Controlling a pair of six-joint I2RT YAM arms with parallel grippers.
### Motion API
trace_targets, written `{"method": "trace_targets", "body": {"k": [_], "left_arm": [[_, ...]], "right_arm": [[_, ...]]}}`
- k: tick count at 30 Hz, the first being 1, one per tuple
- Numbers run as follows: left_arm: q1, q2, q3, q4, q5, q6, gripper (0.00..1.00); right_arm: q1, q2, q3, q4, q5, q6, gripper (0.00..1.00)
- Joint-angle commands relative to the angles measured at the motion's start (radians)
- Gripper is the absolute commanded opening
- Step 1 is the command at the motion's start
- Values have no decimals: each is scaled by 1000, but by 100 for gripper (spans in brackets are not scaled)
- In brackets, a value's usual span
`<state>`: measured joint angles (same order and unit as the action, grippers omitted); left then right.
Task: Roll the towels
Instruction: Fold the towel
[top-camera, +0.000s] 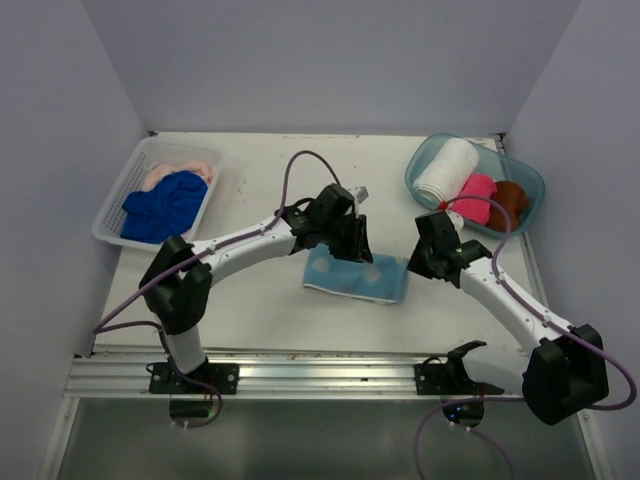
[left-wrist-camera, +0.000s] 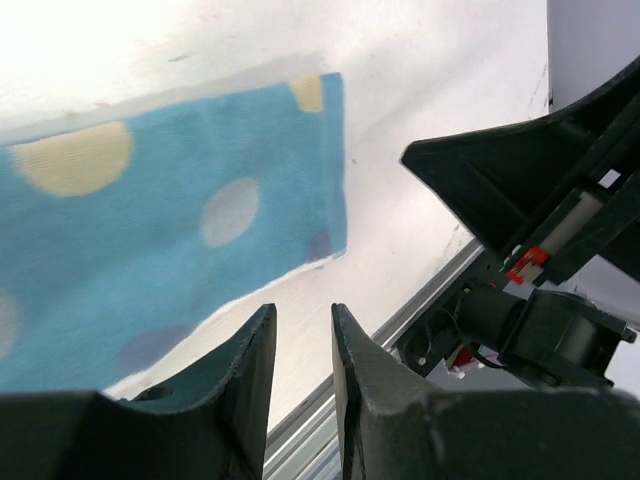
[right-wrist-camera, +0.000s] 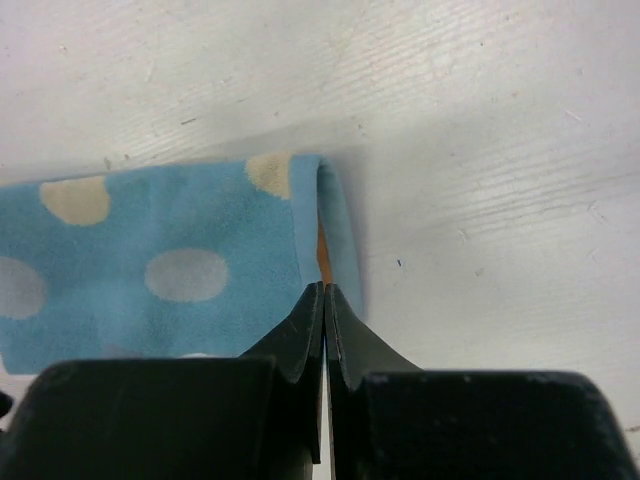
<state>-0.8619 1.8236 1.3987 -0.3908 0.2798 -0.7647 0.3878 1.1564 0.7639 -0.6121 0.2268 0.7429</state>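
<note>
Lying folded flat mid-table (top-camera: 260, 305), the blue towel (top-camera: 356, 275) awaits rolling. Right gripper (right-wrist-camera: 325, 292), jaws pressed together, sits at its folded end, probably to start the roll. Left gripper (left-wrist-camera: 303, 318), jaws slightly spread, holds nothing.

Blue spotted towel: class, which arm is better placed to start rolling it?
Right. The right gripper, shut, sits at the towel's turned-over edge, where a roll could start; the left gripper, slightly open and empty, hangs beside the towel.

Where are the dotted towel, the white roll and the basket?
dotted towel (top-camera: 365, 279): top view, its middle.
white roll (top-camera: 446, 170): top view, its side.
basket (top-camera: 115, 197): top view, left rim.
</note>
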Motion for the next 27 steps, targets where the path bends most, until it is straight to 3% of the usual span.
{"method": "trace_targets", "body": {"k": [1,8,15,23,27], "left_arm": [[69,-107,-96,35,-11,25,31],[152,-87,-257,69,-31,57,23],[159,14,-308,87,-59,74,21],[162,-107,-328,15,-140,99,20],[162,-158,-316,24,-152,97,22]], "right_arm": [[3,12,60,-20,7,-28,0],[48,166,84,73,-81,-34,0],[49,284,-27,117,-76,-28,0],[52,68,-28,32,-67,-27,0],[52,92,35,40,-93,-34,0]]}}
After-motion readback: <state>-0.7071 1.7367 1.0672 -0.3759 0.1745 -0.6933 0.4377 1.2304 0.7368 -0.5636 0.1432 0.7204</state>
